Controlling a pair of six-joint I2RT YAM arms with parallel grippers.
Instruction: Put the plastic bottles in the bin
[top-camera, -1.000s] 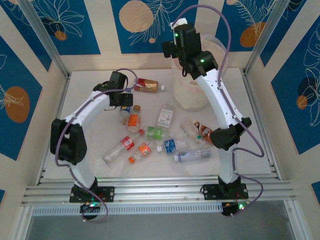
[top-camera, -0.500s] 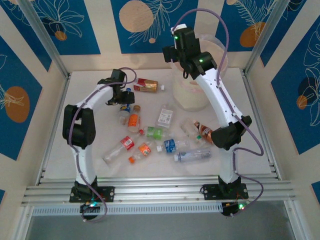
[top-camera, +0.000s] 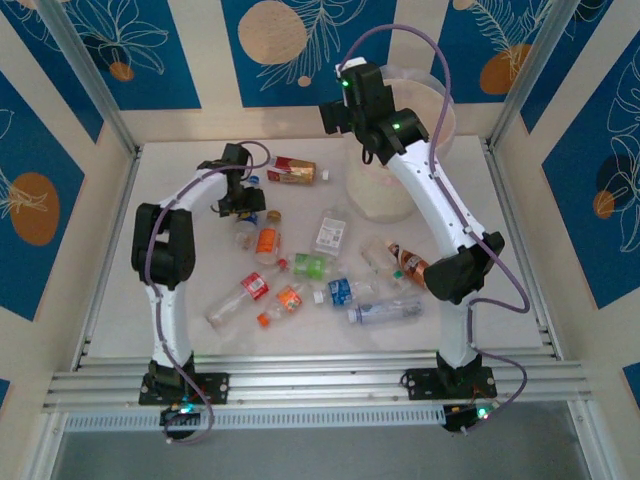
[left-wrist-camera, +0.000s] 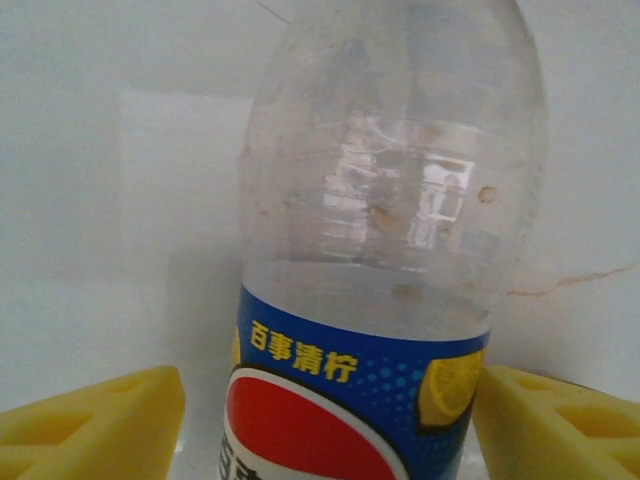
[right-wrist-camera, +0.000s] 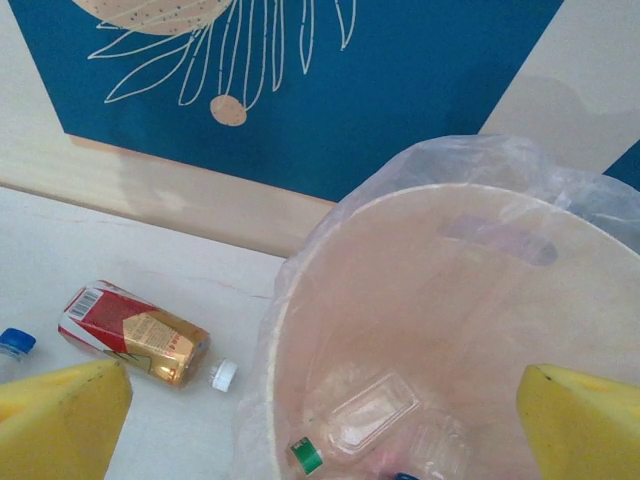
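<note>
From above, plastic bottles (top-camera: 340, 291) lie scattered left of the bin (top-camera: 385, 195), the left gripper (top-camera: 243, 205) low among them. Left wrist: yellow pads (left-wrist-camera: 100, 425) straddle a blue-labelled bottle (left-wrist-camera: 380, 300) — jaws parted, a gap at one side. Right wrist: the right gripper (right-wrist-camera: 320, 425) hangs over the bin, jaws spread wide.

White bench (top-camera: 310, 345), pretty cluttered tbh: cream bin (top-camera: 375, 195) sits at the back, one red-label bottle (top-camera: 292, 171) just left of it, other bottles (top-camera: 340, 291) scattered in front, mostly left.
</note>
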